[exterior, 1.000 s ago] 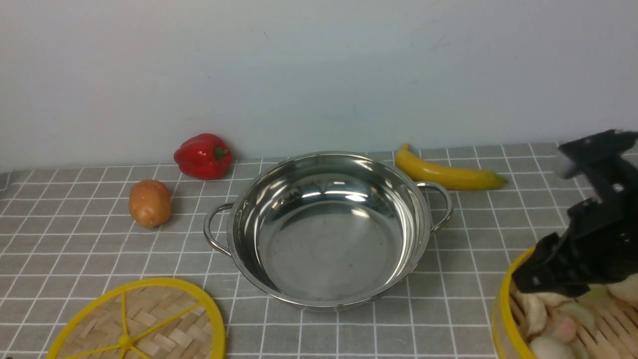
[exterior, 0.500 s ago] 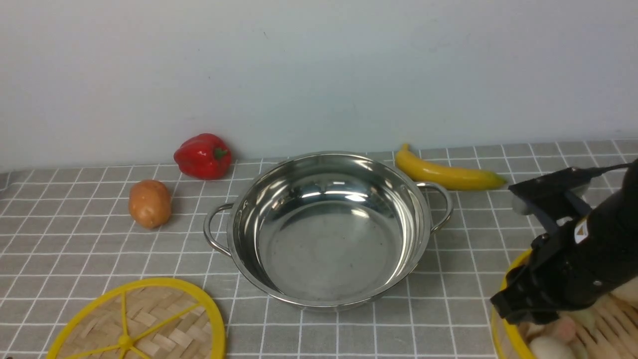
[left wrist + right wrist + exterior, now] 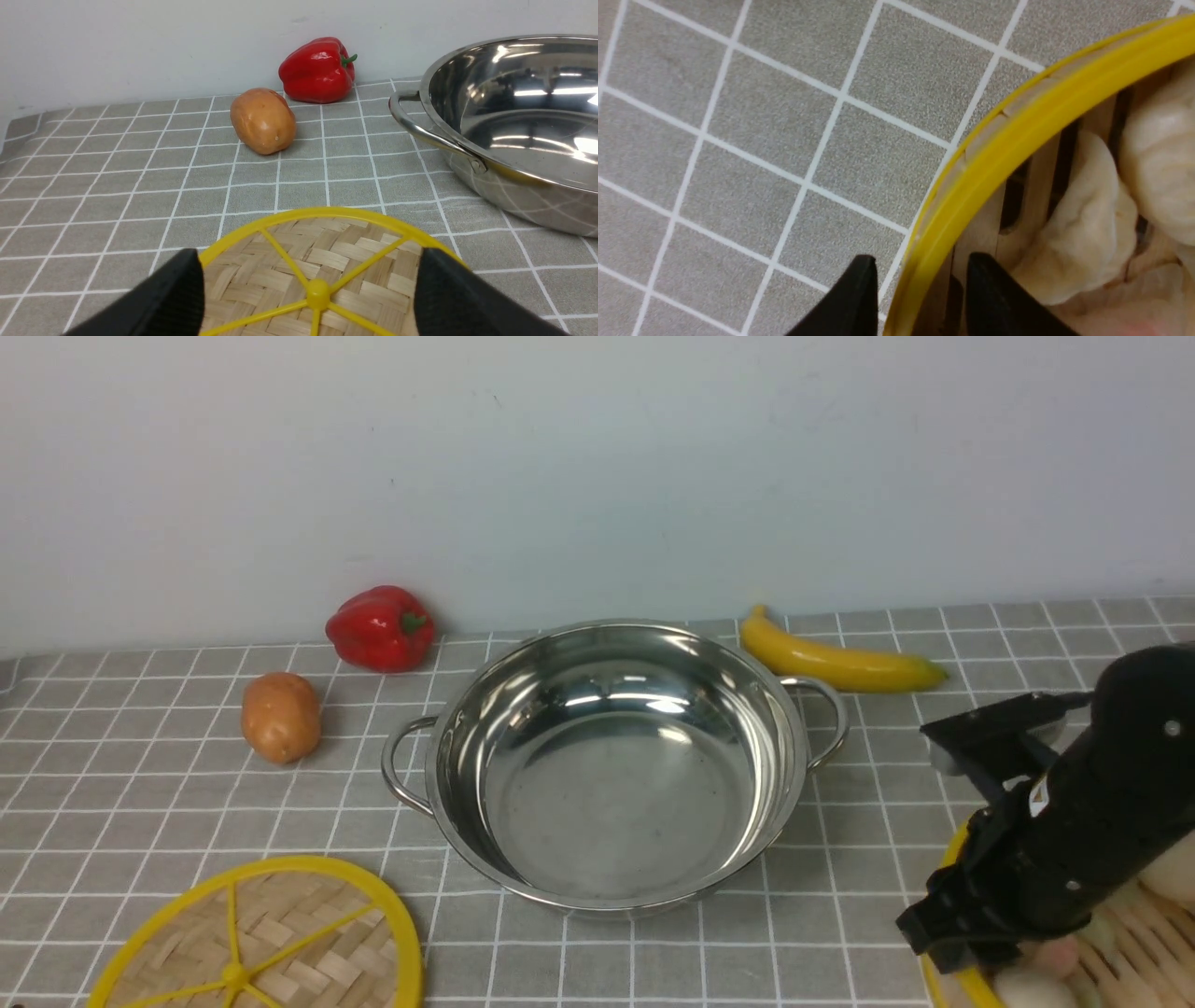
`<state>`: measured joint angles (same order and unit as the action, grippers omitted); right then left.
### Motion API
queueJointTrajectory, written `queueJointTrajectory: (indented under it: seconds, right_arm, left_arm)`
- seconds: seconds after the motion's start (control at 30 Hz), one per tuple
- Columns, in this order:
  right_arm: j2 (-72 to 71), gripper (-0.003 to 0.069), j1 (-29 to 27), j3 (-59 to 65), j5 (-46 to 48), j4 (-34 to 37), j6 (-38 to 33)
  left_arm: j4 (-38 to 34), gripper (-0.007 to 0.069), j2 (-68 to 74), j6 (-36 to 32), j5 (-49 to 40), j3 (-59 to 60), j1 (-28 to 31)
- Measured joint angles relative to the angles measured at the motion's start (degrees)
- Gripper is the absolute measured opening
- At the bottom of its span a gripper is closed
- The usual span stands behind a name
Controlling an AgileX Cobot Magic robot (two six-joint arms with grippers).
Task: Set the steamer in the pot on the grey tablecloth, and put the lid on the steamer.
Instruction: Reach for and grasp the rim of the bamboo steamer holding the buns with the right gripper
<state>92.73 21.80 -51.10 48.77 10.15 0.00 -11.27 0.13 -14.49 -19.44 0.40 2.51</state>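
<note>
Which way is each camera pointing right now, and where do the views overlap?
Front view: between the arms, facing forward over the pot to the wall; only the right arm shows.
Left wrist view: low above the lid, facing potato and pepper; left gripper fingertips apart.
Right wrist view: steeply down on the steamer rim, right gripper open astride it.
Shared: front and left wrist both show lid, potato, pepper, pot.
</note>
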Motion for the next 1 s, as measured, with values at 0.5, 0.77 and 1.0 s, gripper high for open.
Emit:
queueJointTrajectory:
  seconds: [0.5,0.77,1.0]
  right_arm:
    - [4.2,0.0252,0.0,-0.2,-1.5,0.2,0.0]
    - [4.2,0.0108,0.2,-0.2,-0.9,0.4,0.4]
    - [4.2,0.0076,0.2,-0.2,-0.9,0.2,-0.6]
  left_arm:
    - [0.0,0.0557,0.0,0.0,0.0,0.0,0.0]
    - [0.0,0.0557,0.0,0.0,0.0,0.0,0.0]
    - [0.0,0.0557,0.0,0.0,0.0,0.0,0.0]
